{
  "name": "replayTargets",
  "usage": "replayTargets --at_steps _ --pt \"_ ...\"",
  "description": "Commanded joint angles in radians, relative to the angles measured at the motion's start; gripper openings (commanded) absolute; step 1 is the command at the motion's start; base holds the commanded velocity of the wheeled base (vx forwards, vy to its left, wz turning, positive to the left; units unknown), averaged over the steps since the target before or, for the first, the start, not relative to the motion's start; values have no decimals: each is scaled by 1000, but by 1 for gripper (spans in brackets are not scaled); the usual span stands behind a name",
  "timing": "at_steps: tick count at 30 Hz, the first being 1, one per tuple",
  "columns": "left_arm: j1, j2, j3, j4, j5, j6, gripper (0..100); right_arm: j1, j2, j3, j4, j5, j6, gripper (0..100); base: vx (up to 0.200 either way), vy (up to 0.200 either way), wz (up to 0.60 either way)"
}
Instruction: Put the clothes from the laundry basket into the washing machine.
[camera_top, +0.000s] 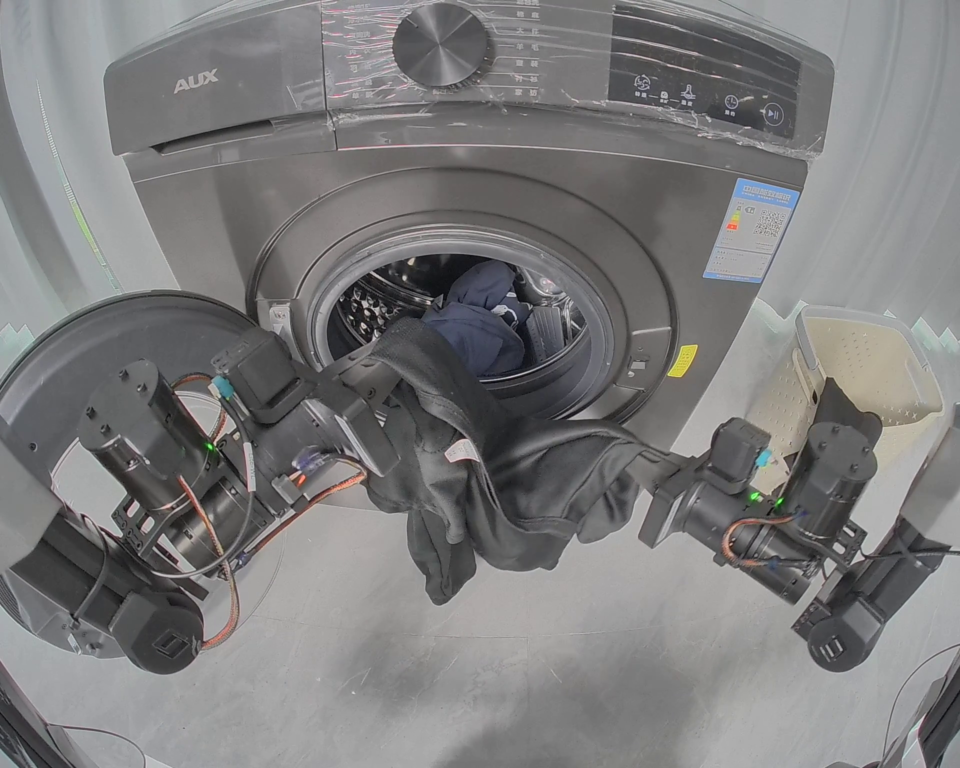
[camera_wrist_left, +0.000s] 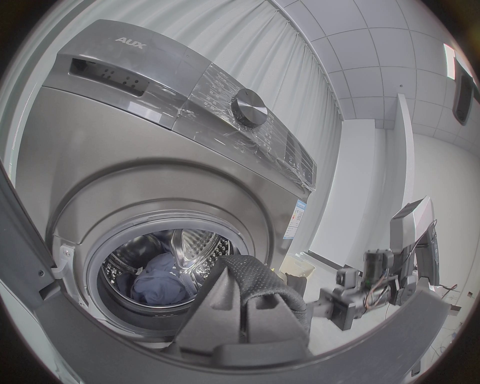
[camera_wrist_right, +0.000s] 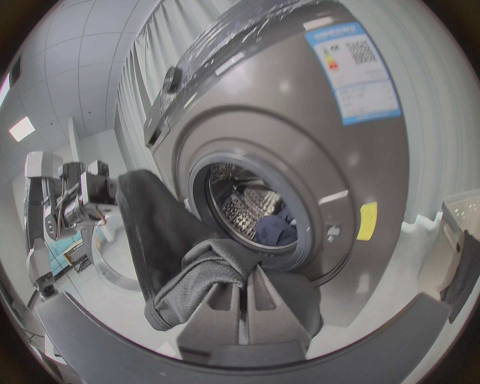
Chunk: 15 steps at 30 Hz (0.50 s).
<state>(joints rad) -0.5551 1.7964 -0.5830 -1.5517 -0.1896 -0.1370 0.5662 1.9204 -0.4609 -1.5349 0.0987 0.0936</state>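
At drum mouth (camera_top: 372, 305), both arms' fingers (camera_wrist_left: 215, 315) pinch garment (camera_top: 520, 480).

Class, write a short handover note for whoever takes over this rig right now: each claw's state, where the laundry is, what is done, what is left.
Left claw: shut on the black garment, at the lower rim of the drum opening.
Right claw: shut on the garment's other end, lower and farther out.
The garment hangs between them in front of the washing machine; door open.
Done: dark blue clothes lie in the drum.
Left: get the black garment inside and release it. A dark piece seems to hang on the laundry basket, so check there.
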Motion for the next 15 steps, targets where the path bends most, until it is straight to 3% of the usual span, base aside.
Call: replayTargets --at_steps 1,8,9,11,15 --pt "-16 11 -21 -1 1 -1 0 73 135 -35 -2 -1 3 0 0 0 0" --pt "-20 9 -31 -1 2 0 0 139 166 -58 -2 -31 20 0 0 0 0" --pt "-20 9 -31 -1 2 0 0 139 166 -58 -2 -31 20 100 0 0 0" --pt "-20 5 -35 -1 2 -1 0 176 187 -58 -1 -60 28 100 0 0 0" --pt "-19 0 -34 -1 15 -1 0 215 207 -32 7 -65 32 100 0 0 0"
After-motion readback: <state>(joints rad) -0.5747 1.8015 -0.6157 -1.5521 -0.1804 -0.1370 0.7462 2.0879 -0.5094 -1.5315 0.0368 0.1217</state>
